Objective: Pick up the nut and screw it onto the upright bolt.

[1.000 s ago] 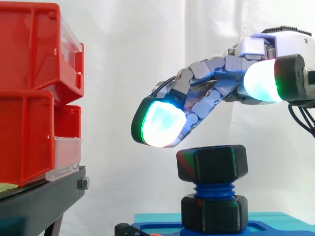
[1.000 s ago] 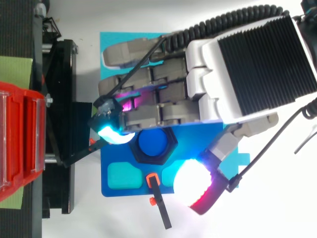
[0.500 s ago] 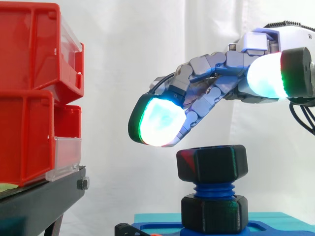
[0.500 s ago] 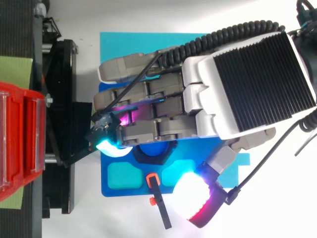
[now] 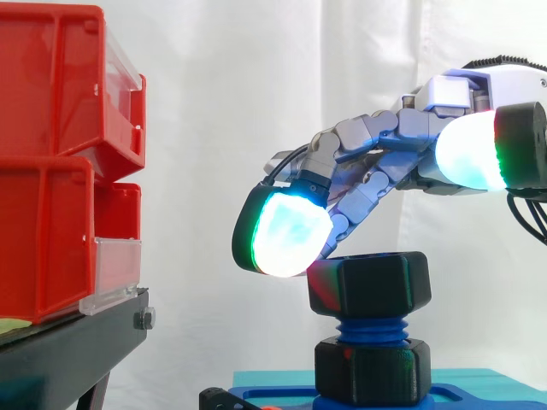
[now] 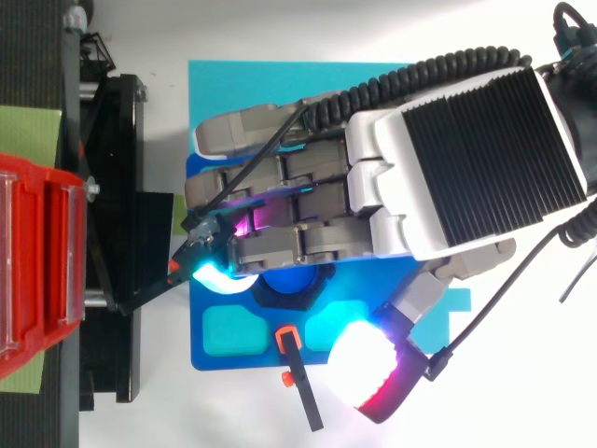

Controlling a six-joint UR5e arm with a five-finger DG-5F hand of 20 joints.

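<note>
Hovering over the black nut (image 5: 369,284), your hand (image 5: 376,158) is loosely spread, holding nothing, with one glowing fingertip (image 5: 286,232) at the nut's ten o'clock corner. The nut sits atop the blue bolt (image 5: 371,328), so you seem mid-screwing: next, pinch its sides and turn.

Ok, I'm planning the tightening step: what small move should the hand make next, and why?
Probably lower slightly and close around the black hexagonal nut. It sits high on the blue threaded bolt with threads bare beneath, while the hand hovers open, one fingertip by its top corner.
</note>
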